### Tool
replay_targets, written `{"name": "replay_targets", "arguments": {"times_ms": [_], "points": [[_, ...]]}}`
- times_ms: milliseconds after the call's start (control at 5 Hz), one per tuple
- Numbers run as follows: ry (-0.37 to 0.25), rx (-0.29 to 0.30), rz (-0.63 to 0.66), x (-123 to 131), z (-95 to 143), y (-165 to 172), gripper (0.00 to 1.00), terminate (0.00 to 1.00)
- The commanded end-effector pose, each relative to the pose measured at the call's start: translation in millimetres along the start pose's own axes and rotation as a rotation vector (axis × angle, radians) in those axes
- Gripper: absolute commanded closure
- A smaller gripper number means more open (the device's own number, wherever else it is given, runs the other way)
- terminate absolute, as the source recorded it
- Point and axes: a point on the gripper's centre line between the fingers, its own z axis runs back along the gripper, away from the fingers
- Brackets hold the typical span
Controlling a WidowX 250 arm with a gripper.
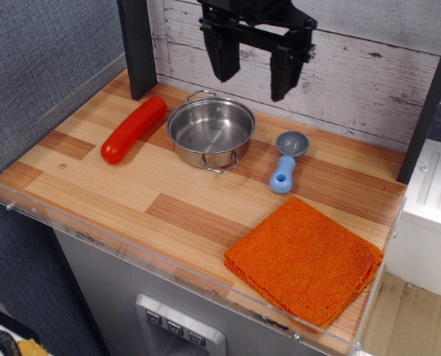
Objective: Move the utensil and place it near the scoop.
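While the gripper [255,81] hangs above with fingers spread and empty, the pan [210,133] sits beside the scoop [286,160]; placement looks done.

Black gripper [254,73]: two blocky jaws (matte), boxy housing above.

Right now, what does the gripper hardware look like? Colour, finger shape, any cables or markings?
The gripper is all matte black: a blocky body at the top edge of the frame with two thick, flat fingers that taper toward squared tips. What look like small bolts or fittings stud the body. No cables, labels or coloured markings are visible; the arm above it is cut off by the frame.
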Motion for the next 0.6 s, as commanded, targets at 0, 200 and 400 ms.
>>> {"name": "replay_targets", "arguments": {"times_ms": [0, 200, 400], "points": [[0.007, 0.057, 0.032, -16.3, 13.8, -1.3, 0.00, 0.00], [0.007, 0.057, 0.032, -16.3, 13.8, -1.3, 0.00, 0.00], [0.007, 0.057, 0.032, -16.3, 13.8, -1.3, 0.00, 1.00]]}}
